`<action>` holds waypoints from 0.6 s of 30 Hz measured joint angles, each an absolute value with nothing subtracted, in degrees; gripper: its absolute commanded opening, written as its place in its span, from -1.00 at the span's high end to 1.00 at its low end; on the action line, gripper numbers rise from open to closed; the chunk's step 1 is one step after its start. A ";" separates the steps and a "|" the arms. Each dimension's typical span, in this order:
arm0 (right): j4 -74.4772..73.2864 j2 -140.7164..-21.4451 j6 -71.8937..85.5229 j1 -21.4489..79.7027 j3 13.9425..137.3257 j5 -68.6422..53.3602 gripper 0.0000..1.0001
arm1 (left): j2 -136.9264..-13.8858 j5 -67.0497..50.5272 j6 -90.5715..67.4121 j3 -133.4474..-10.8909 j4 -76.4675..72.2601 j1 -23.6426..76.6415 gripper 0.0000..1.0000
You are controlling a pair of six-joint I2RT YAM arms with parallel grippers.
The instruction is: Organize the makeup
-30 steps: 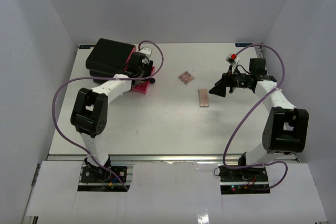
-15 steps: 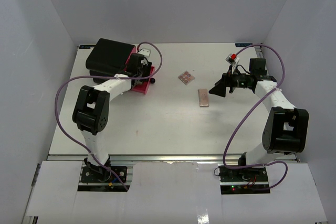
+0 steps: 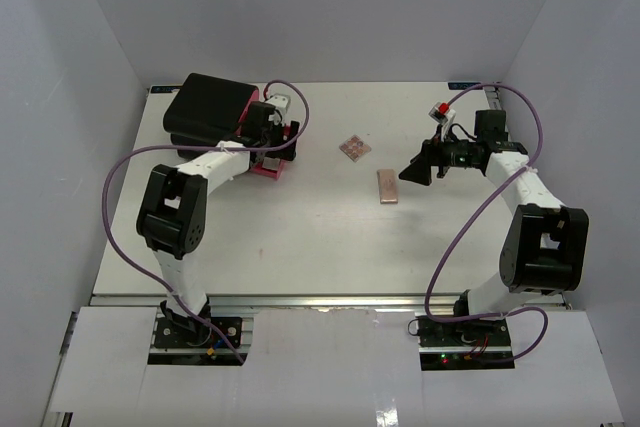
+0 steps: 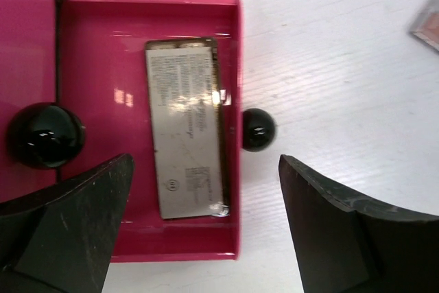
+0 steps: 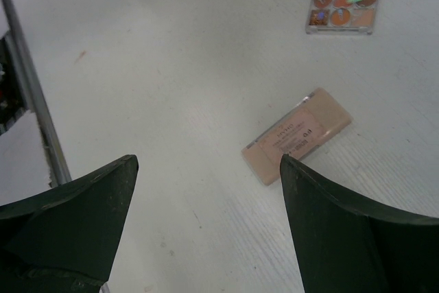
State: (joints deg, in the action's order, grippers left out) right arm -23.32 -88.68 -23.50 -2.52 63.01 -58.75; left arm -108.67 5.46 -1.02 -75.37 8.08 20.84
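Note:
My left gripper (image 4: 204, 162) hangs open over the pulled-out pink drawer (image 4: 89, 53) of the black box (image 3: 205, 107). A grey flat compact (image 4: 185, 145) lies in that drawer, free of both fingers. On the table's middle lie the square palette (image 3: 353, 148) with brown and pink pans (image 5: 344, 0) and the pink rectangular palette (image 3: 387, 187), lid up (image 5: 297, 135). My right gripper (image 5: 208, 161) is open and empty above the table, just right of the rectangular palette (image 3: 415, 172). The other makeup is out of view.
The open drawer carries a black knob (image 4: 258, 129) on its front, and a second knob (image 4: 44, 135) sits on the drawer beside it. White walls close the table on three sides. Purple cables loop off both arms.
My left gripper has opened wide over the pink drawer, with the grey compact lying loose inside. The right arm has not moved.

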 measured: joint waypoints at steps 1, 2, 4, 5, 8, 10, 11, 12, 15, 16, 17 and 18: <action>-23.91 -88.68 -23.90 -2.24 63.38 -57.70 -0.82 | -108.24 4.08 -1.55 -75.38 8.45 20.84 -0.96; -24.38 -88.68 -24.27 -1.82 63.75 -56.27 -0.83 | -107.64 2.51 -2.10 -75.40 8.90 20.84 -0.96; -24.72 -88.69 -24.56 0.07 64.05 -51.81 -0.88 | -105.66 -0.36 -3.07 -75.35 9.88 20.82 -0.96; -25.04 -88.70 -24.58 1.39 64.04 -49.55 -0.91 | -104.11 -1.65 -3.54 -75.35 10.21 20.82 -0.96; -25.54 -88.77 -24.32 6.47 63.81 -42.08 -0.81 | -98.00 -5.63 -4.96 -74.67 10.36 20.80 -0.96; -25.14 -89.15 -23.19 10.24 63.44 -36.91 -0.81 | -92.31 -8.20 -5.76 -72.95 9.91 20.78 -0.96; -24.84 -89.60 -22.29 12.12 63.15 -34.14 -0.80 | -88.74 -9.21 -6.03 -71.22 9.53 20.78 -0.96; -24.41 -90.25 -21.45 13.65 62.90 -31.80 -0.80 | -85.12 -10.03 -6.12 -69.68 9.89 20.78 -0.96; -21.27 -92.23 -17.19 17.49 61.55 -23.90 -0.80 | -74.14 -10.84 -6.05 -63.76 8.49 20.78 -0.96; -19.63 -92.78 -15.67 18.36 60.83 -20.46 -0.80 | -70.14 -10.54 -5.98 -61.06 8.13 20.79 -0.96; -18.25 -93.28 -13.88 19.27 60.22 -16.94 -0.80 | -66.25 -9.99 -5.96 -58.29 7.67 20.78 -0.96; -17.23 -93.77 -12.31 20.04 59.87 -13.33 -0.80 | -62.54 -9.13 -5.88 -55.31 7.18 20.75 -0.96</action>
